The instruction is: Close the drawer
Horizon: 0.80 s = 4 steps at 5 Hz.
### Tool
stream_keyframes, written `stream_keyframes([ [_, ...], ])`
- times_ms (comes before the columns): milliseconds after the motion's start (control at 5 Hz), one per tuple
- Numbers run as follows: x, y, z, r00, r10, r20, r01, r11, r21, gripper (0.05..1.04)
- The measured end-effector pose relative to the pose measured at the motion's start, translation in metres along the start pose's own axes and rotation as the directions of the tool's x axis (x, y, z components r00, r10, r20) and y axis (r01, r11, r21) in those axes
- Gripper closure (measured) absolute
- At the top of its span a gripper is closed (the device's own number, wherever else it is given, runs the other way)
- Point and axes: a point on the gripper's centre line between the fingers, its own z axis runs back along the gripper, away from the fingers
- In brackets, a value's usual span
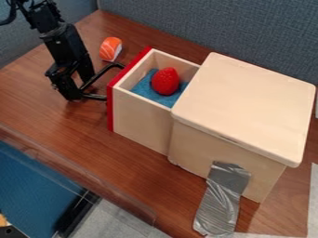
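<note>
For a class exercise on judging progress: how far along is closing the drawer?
Done: the open hand is at the red front of the drawer. Under way: perhaps a push, nothing gripped. Left: apparently most of the closing, as the drawer juts well out of the wooden box.

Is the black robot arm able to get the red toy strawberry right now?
Probably, from above: the light wooden drawer is open on top. Going straight across, its red front would block the black gripper from the strawberry.

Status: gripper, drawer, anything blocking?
Gripper open, at the drawer's red front. Drawer out, strawberry inside on blue lining. No obstruction seen; strawberry clearance hard to judge.
</note>
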Motion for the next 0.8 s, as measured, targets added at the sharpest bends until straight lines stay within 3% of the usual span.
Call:
stream_keyframes([
  [400,0.02,-0.006,-0.004,1.0,-0.007,0.02,0.007,1.0,0.01,0.083],
  [800,0.034,-0.012,-0.01,1.0,-0.017,0.025,0.017,1.0,-0.011,0.083],
])
